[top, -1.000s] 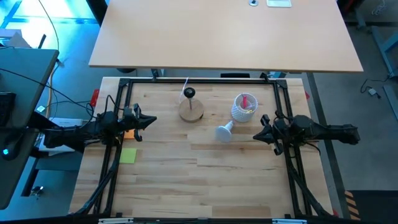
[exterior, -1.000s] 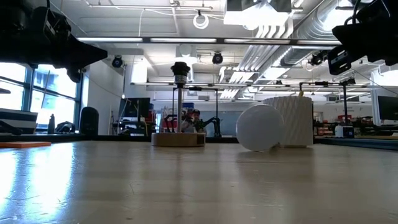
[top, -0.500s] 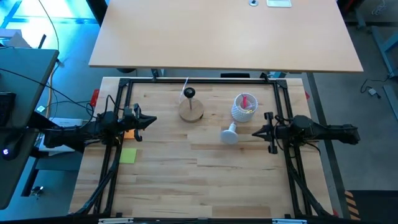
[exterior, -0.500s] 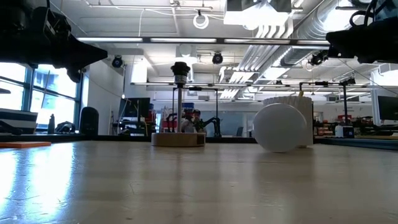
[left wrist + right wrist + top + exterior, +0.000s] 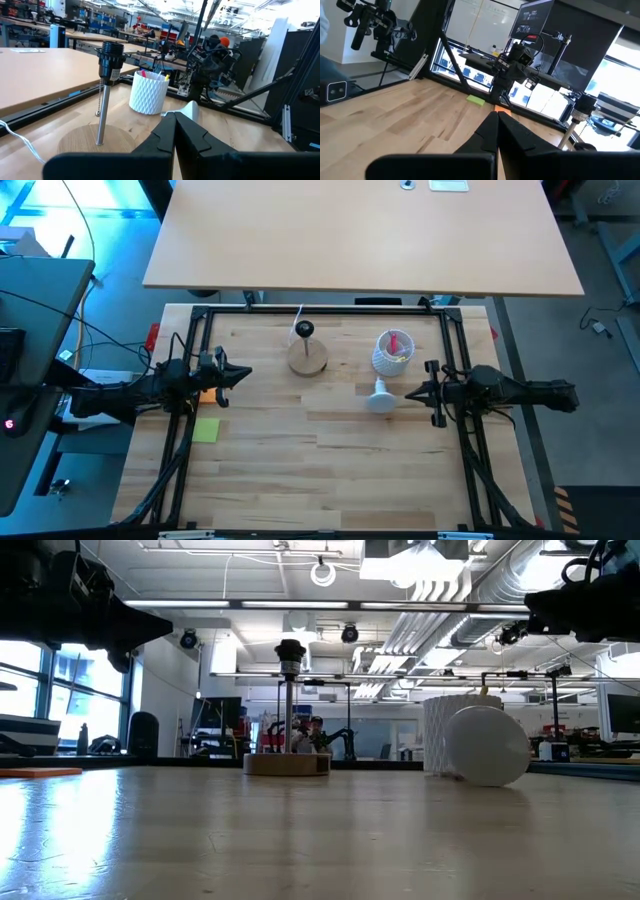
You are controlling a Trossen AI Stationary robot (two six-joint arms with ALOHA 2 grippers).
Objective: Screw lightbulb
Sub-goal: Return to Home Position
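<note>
Currently lightbulb (image 5: pixel 380 400) seen lying on side on desk (image 5: pixel 300 470), just beside latticed cup (image 5: pixel 392 355), touched by neither arm. White matte globe noted, tapering to narrow silvery neck pointed toward cup. Well left of cup, left gripper (image 5: pixel 248 372) held with fingers pressed together, nothing clamped. Right of cup, near bulb, right gripper (image 5: pixel 409 393) likewise closed and unladen.

The 2 arms reach in level from opposite sides, left gripper (image 5: pixel 243 373) and right gripper (image 5: pixel 410 394) pointing toward each other, fingers seemingly closed and empty.
</note>
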